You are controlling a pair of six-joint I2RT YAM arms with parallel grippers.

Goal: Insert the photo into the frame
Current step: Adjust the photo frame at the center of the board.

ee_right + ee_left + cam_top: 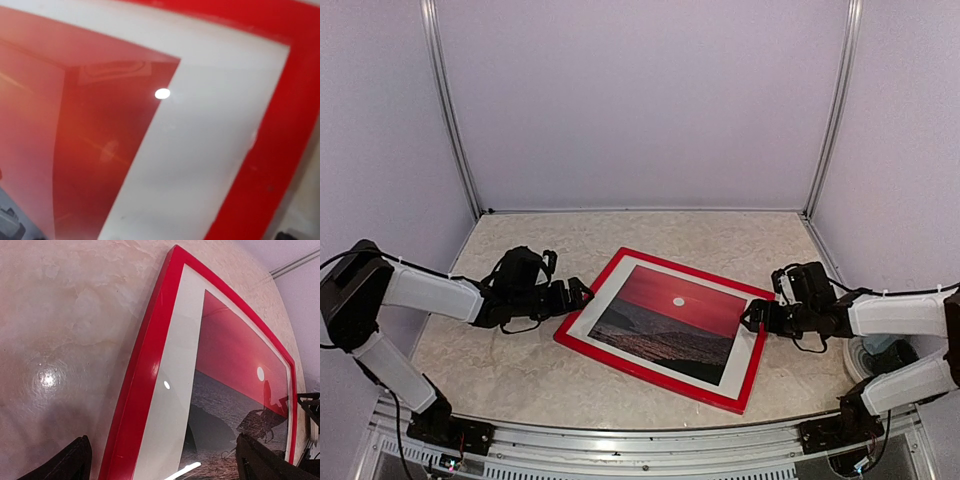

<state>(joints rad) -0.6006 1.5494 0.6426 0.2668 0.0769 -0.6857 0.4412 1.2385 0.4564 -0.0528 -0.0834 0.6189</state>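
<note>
Arm bases (450, 430) nearest; photo (670, 310) lies inside the frame (650, 372) on the counter (520, 370).
Top: left end effector (575, 296) and right end effector (753, 318) flank it, both spread apart. Left wrist: fingers (75, 462) wide. Right wrist: red corner, white mat (210, 165).

Shining down softly and evenly from above in the top external view, throwing only faint shadows onto the table (510, 365). Glaring as a round hotspot on the stone surface and as small white specks on the glass of the frame (145, 375) in the left wrist view, bowing straight edges toward the borders. Blurring heavily at close range in the right wrist view, mirroring pale shapes across the photo (95, 150).
</note>
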